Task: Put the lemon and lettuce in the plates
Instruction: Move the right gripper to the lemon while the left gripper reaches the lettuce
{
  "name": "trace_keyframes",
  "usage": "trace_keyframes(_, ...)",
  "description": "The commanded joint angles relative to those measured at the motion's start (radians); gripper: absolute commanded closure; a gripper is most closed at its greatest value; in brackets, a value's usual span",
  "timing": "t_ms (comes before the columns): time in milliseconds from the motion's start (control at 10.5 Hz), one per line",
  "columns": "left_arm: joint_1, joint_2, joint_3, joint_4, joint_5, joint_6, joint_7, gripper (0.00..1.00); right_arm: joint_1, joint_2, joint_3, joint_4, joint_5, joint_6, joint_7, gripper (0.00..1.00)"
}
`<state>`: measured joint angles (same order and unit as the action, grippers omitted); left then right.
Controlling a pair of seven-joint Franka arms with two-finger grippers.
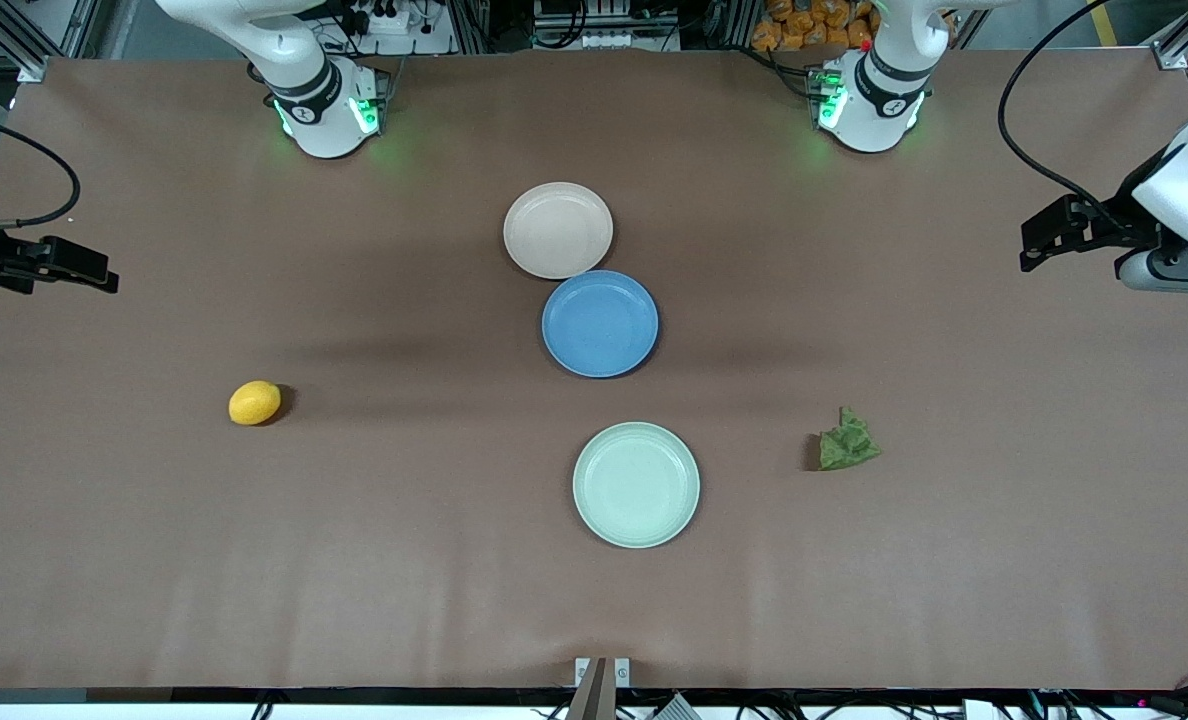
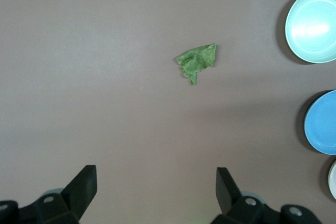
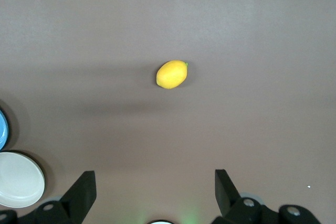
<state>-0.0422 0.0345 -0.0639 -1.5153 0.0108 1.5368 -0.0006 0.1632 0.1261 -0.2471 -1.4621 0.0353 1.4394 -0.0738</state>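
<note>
- Front view: nothing is placed yet. The lemon (image 1: 255,402) lies on the bare bench (image 1: 434,580) toward the right arm's end, and the lettuce (image 1: 847,441) lies on it toward the left arm's end, each well apart from every plate.
- Down the middle stand three empty plates: the beige-pink plate (image 1: 558,230) nearest the robot bases, a blue plate (image 1: 600,323) touching its rim, and the mint plate (image 1: 636,484) nearest the camera, set apart from the blue one.
- The right gripper (image 1: 79,270) hangs over the bench edge at its own end, the left gripper (image 1: 1054,240) likewise at the other end; both arms wait.
- There is wide open bench around both items and around the mint plate. The crowded spot is the beige and blue rims meeting.
- Left wrist view: the left gripper's (image 2: 156,187) jaws are spread wide and released, empty, with the lettuce (image 2: 197,61) lying apart from them. The mint plate (image 2: 313,24) and blue plate (image 2: 321,124) sit at the frame's edge.
- Right wrist view: the right gripper's (image 3: 155,187) jaws are likewise released and empty, the lemon (image 3: 171,74) lying on clear bench apart from them; the beige-pink plate (image 3: 18,179) shows at the frame's edge.
- Judgement: both picks and both placements remain.
</note>
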Motion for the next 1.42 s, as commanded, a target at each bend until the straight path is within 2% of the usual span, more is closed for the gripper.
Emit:
trace_keyframes(0,0.012,-0.011,-0.011,0.011,0.017,-0.023,0.025,0.0,-0.008,-0.019,0.005,-0.021,-0.005,-0.001,-0.003,0.0)
trace_keyframes(379,-0.004,0.008,-0.01,0.012,-0.003,-0.021,-0.045,0.0,-0.022,-0.007,0.005,-0.034,-0.005,0.021,-0.004,0.0)
trace_keyframes(853,-0.002,0.037,-0.014,0.001,-0.023,-0.018,-0.053,0.0,-0.01,0.021,0.008,-0.309,0.009,0.404,-0.009,0.0)
trace_keyframes(1138,-0.016,0.129,-0.014,0.0,-0.031,0.005,-0.05,0.0,-0.016,0.116,0.009,-0.323,0.009,0.464,-0.012,0.0)
trace_keyframes(1328,-0.025,0.188,-0.014,-0.015,-0.028,0.075,-0.056,0.0,-0.013,0.154,0.009,-0.371,0.009,0.566,-0.012,0.0)
